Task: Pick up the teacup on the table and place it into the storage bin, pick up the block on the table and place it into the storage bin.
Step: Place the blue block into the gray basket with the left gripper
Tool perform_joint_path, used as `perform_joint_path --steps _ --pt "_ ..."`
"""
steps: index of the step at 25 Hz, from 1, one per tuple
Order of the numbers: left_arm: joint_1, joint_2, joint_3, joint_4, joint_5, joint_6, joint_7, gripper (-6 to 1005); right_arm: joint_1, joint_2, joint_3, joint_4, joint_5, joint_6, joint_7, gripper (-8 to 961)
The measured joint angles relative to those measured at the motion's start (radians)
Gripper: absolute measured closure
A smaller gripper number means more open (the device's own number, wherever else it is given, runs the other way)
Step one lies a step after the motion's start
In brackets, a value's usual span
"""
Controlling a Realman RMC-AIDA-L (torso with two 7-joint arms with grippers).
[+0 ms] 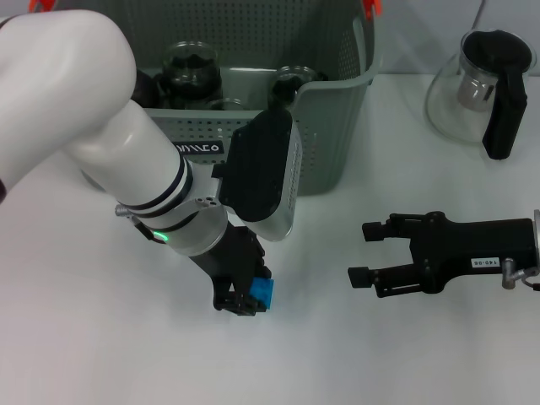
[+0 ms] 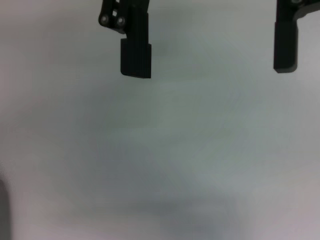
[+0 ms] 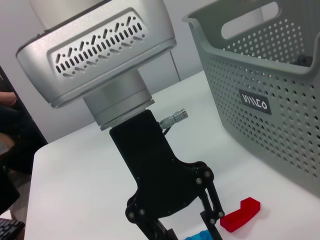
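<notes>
Blue block low at the table [image 1: 101,337], held between the fingers of the left gripper [image 1: 245,297]; right gripper [image 1: 364,253] idling open nearby.

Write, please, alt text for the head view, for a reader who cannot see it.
The left gripper is low over the white table, at a blue block in front of the grey-green storage bin, which already holds dark glassware. The right gripper hovers open to the right, and a glass teapot stands at the far right.
</notes>
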Motion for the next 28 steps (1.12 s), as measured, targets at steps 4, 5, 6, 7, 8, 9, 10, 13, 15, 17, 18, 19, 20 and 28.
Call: perform_joint_path --steps 4,5,6,7,8,9,10,13,15,17,18,19,20,28 --pt "0.000 0.001 -0.002 0.019 0.000 0.016 -0.005 585 0.000 0.000 0.008 0.000 0.000 0.000 -0.003 30" --pt "0.001 0.001 -0.006 0.026 0.000 0.025 -0.007 588 -0.001 0.000 0.011 0.000 0.000 -0.001 -0.005 30" --pt "0.001 0.001 -0.009 0.032 0.000 0.032 -0.009 591 -0.001 0.000 0.013 0.000 0.000 -0.002 -0.007 30" --pt "0.001 0.001 -0.022 0.044 0.000 0.047 -0.013 589 -0.001 0.000 0.013 0.000 -0.001 -0.004 -0.009 30" --pt "0.001 0.001 -0.044 0.060 -0.006 0.072 -0.016 587 -0.001 0.000 0.014 0.000 0.000 -0.005 -0.010 30" --pt "0.001 0.001 -0.066 0.075 -0.012 0.092 -0.019 586 -0.001 0.000 0.014 0.000 0.000 -0.005 -0.010 30" --pt "0.001 0.001 -0.110 0.102 -0.035 0.137 -0.021 584 -0.001 0.000 0.014 0.000 -0.001 -0.006 -0.010 30" --pt "-0.002 0.002 -0.278 0.180 -0.129 0.271 -0.024 578 -0.001 0.000 0.014 0.000 -0.001 -0.008 -0.010 30" --pt "-0.014 0.005 -0.399 0.216 -0.191 0.343 -0.034 575 -0.001 0.000 0.014 -0.002 -0.001 -0.010 -0.009 30" --pt "-0.039 0.011 -0.545 0.243 -0.251 0.401 -0.063 571 0.000 0.000 0.014 -0.005 0.000 -0.012 -0.007 30" --pt "-0.052 0.016 -0.611 0.253 -0.273 0.413 -0.080 569 0.001 0.000 0.014 -0.006 0.000 -0.014 -0.006 30" --pt "-0.066 0.024 -0.666 0.260 -0.293 0.414 -0.100 568 0.003 0.000 0.014 -0.006 0.000 -0.015 -0.005 30" --pt "-0.078 0.035 -0.709 0.265 -0.307 0.402 -0.119 566 0.004 0.000 0.014 -0.006 0.000 -0.015 -0.005 30" --pt "-0.139 0.134 -0.752 0.121 -0.279 -0.009 -0.267 551 0.010 0.000 0.014 -0.003 -0.002 -0.017 -0.005 31"
